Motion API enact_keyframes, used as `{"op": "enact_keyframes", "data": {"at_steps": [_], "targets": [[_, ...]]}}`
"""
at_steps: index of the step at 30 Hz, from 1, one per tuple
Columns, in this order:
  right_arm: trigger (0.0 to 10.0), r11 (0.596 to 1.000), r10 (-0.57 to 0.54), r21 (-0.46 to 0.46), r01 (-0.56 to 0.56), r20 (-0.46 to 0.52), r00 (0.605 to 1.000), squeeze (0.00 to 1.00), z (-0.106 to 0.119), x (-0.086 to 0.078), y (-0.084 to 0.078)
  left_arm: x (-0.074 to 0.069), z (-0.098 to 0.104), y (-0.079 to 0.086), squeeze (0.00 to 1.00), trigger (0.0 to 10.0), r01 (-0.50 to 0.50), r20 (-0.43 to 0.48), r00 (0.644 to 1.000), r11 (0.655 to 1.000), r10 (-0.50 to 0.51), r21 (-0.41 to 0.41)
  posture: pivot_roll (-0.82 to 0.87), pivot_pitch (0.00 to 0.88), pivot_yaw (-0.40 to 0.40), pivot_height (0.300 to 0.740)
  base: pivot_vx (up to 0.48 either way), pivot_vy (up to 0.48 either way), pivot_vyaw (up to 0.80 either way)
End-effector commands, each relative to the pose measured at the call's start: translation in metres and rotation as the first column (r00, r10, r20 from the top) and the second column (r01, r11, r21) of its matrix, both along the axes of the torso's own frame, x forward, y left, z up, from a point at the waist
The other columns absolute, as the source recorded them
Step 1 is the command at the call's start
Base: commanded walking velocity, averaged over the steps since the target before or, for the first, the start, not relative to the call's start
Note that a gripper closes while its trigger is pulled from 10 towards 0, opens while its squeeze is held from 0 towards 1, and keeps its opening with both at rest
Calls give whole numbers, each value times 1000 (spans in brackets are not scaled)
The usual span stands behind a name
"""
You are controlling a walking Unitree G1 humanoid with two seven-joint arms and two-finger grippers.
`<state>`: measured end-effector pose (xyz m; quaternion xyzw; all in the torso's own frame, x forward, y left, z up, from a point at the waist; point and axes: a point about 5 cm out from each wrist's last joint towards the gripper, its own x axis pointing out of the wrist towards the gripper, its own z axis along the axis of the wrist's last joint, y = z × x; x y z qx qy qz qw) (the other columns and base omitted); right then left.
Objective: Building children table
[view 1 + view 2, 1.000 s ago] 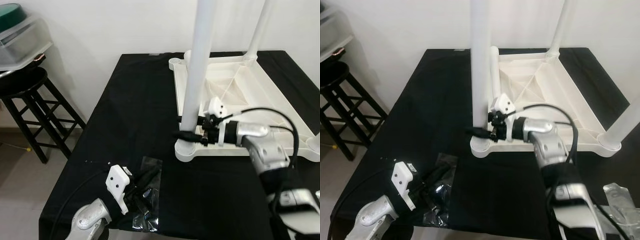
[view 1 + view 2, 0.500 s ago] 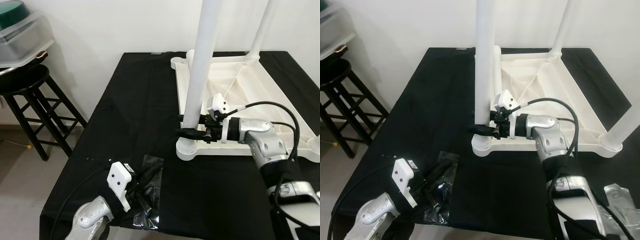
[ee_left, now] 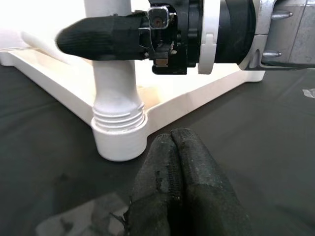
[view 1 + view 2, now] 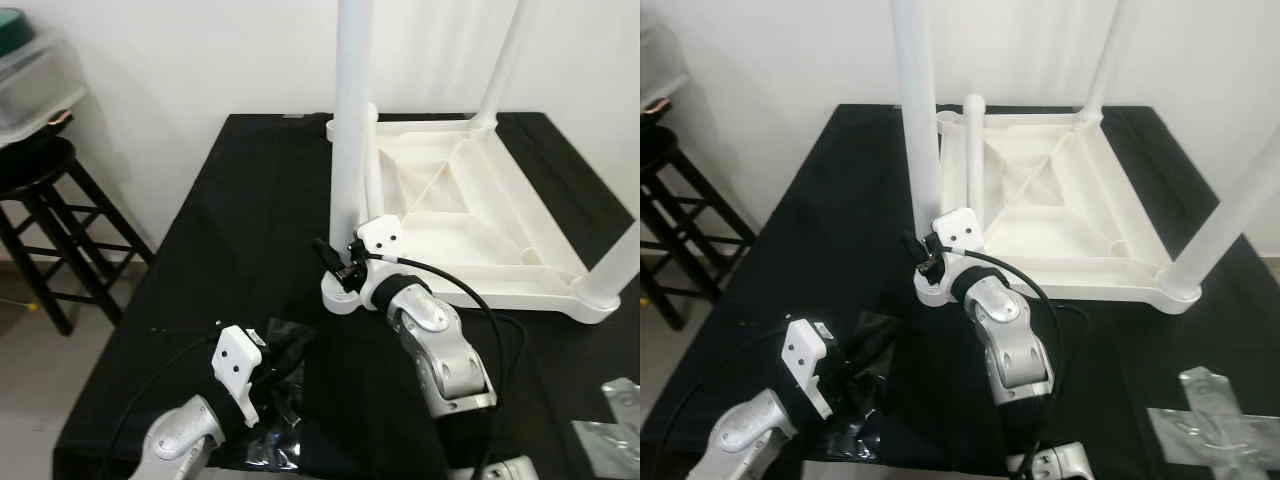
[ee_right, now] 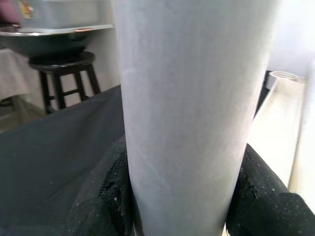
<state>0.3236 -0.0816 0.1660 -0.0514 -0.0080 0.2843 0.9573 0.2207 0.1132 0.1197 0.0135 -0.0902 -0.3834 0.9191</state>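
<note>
I see the white plastic children's table lying upside down on a black tablecloth, its underside ribs facing up and its legs pointing upward. The near-left table leg stands upright in its corner socket, with the screw threads at its base showing in the left wrist view.

My right gripper reaches in low from the robot's side and clamps that leg just above the socket; in the right wrist view the two black fingers sit on either side of the white tube, pressed against it.

My left gripper rests near the front edge of the cloth, well short of the table, with its fingers pressed together and holding nothing. It lies over a crumpled clear plastic bag on the cloth.

Another clear bag lies at the front right of the cloth. A black wooden stool stands on the floor to the left, carrying a clear plastic storage box.
</note>
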Motion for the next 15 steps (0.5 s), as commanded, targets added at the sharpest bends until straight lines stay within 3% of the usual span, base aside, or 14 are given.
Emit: {"op": "enact_keyframes", "data": {"at_steps": [1,2,3,4,5,7,8,9,12,15], "targets": [[10000,998,-2,-59,-8,-164,986,0,-37,-4,-4,-1,-4,3,0,10000,-21,-20,1000,1000,21,13,2,129,6,740,0,0,0],[10000,998,-2,-59,-8,-164,986,0,-37,-4,-4,-1,-4,3,0,10000,-21,-20,1000,1000,21,13,2,129,6,740,0,0,0],[10000,998,44,-48,-52,-154,987,780,-34,-7,-1,-1,-4,3,0,10000,-21,-20,1000,1000,22,13,2,128,10,740,0,0,0],[10000,994,106,-20,-110,-138,985,1000,-28,-7,1,-1,-4,3,0,10000,-17,-22,1000,1000,17,14,1,128,13,740,0,0,0],[10000,994,106,-20,-110,-138,985,1000,-28,-7,1,-1,-4,3,0,10000,-17,-22,1000,1000,17,14,1,128,13,740,0,0,0],[10000,976,219,8,-219,-91,971,984,-9,-11,4,-1,-4,2,0,10000,-6,-29,1000,1000,6,16,-2,129,19,740,0,0,0],[10000,961,277,14,-277,-63,959,494,1,-11,3,0,-5,2,0,10000,-2,-31,1000,1000,3,16,-4,127,20,740,0,0,0],[10000,920,392,19,-392,-25,919,0,17,-11,-3,0,-5,2,0,10000,0,-33,999,1000,0,16,-4,126,20,740,0,0,0],[10000,887,461,-9,-461,12,887,0,26,-9,-10,0,-5,1,0,10000,0,-33,999,1000,0,16,0,126,18,740,0,0,0],[10000,816,574,-74,-573,-8,819,0,35,-1,-29,0,-6,0,0,10000,-2,-33,999,1000,3,15,4,124,12,740,0,0,0]]}}
